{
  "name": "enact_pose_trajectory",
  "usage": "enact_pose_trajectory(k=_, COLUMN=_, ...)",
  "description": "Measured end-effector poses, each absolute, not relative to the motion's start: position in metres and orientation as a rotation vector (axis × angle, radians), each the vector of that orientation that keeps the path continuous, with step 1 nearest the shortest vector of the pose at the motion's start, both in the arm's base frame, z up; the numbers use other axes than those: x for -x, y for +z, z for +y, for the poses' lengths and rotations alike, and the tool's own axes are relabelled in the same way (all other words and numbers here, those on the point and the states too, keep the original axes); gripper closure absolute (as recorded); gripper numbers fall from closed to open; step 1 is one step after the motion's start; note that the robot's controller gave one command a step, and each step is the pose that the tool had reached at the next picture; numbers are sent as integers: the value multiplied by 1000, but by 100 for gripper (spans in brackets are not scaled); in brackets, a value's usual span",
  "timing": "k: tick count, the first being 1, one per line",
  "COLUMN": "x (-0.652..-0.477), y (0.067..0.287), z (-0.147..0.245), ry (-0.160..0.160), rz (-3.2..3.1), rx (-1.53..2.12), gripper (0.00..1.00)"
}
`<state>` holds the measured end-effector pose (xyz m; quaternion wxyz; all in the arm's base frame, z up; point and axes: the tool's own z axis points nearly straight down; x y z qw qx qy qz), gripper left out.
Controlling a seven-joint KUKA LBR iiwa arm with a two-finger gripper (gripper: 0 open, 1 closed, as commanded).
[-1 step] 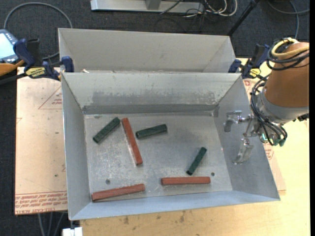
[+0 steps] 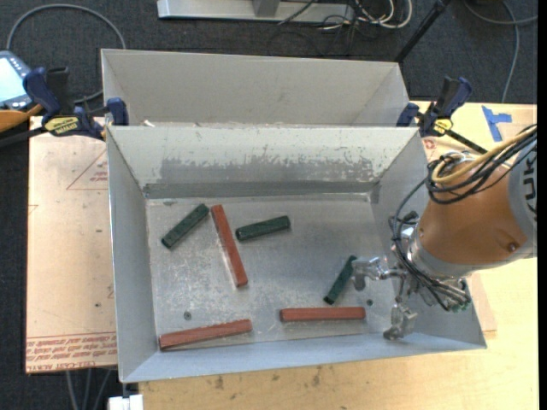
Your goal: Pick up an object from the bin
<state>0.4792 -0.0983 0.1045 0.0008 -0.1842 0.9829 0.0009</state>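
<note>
My gripper (image 2: pixel 381 299) sits low at the right side of the bin, its two metal fingers spread apart and open with nothing between them. Just left of the upper fingertip a short dark green bar (image 2: pixel 339 281) lies tilted on the floor. A red-brown bar (image 2: pixel 322 314) lies flat along the front, its right end close to the gripper.
Further left lie a long red-brown bar (image 2: pixel 229 245) set diagonally, two dark green bars (image 2: pixel 262 227) (image 2: pixel 185 225) near the back, and another red-brown bar (image 2: pixel 205 334) at the front left. The bin's sloped right wall is right behind the gripper.
</note>
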Motion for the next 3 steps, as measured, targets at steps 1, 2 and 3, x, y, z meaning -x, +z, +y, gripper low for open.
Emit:
enact_pose_trajectory(k=1, x=-505, y=70, z=-43, ry=3, rz=3031, rx=818, gripper=0)
enact_pose_trajectory(k=2, x=-506, y=72, z=-44, ry=-1, rz=3029, rx=813, gripper=100)
enact_pose_trajectory(k=3, x=-508, y=211, z=-52, ry=-4, rz=3046, rx=726, gripper=100)
